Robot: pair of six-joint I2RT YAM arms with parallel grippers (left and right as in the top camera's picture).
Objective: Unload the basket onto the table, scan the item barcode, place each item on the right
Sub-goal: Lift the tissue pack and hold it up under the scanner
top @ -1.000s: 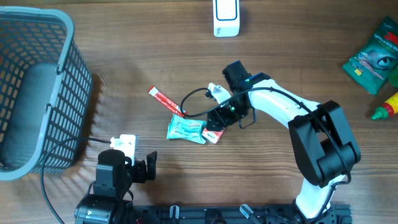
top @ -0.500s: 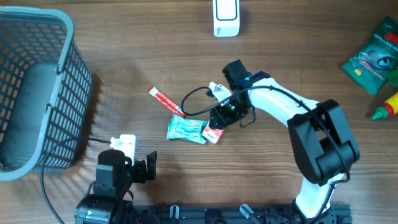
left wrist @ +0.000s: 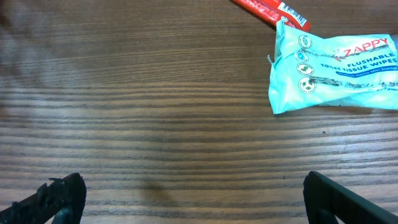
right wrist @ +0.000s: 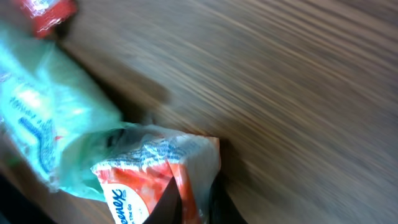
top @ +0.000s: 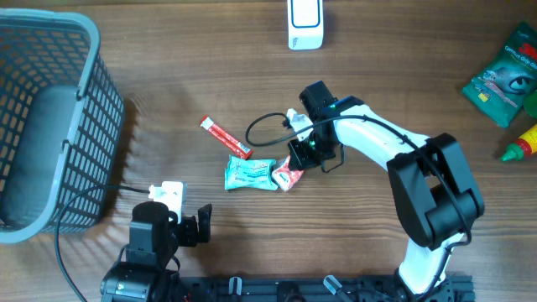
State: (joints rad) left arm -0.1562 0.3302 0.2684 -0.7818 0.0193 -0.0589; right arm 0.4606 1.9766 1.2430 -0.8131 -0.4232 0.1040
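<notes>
A red-and-white Kleenex tissue pack [top: 288, 175] lies mid-table, and my right gripper [top: 296, 162] is shut on its right edge. In the right wrist view the pack [right wrist: 149, 177] is tilted up, with its film pinched between the dark fingers of my right gripper [right wrist: 199, 202]. A white scanner [top: 304, 23] stands at the table's far edge. My left gripper [top: 186, 220] rests near the front edge. It is open over bare wood [left wrist: 193, 199] and holds nothing.
A teal wipes pack [top: 250, 174] [left wrist: 336, 74] touches the Kleenex pack's left side. A red stick packet [top: 225, 137] lies just beyond it. A grey basket [top: 50, 126] fills the left. A green pouch [top: 508, 75] and a yellow bottle [top: 522, 144] sit far right.
My right gripper has gone from open to shut on the Kleenex pack. The pack's edge has tipped up. The left arm has not moved.
</notes>
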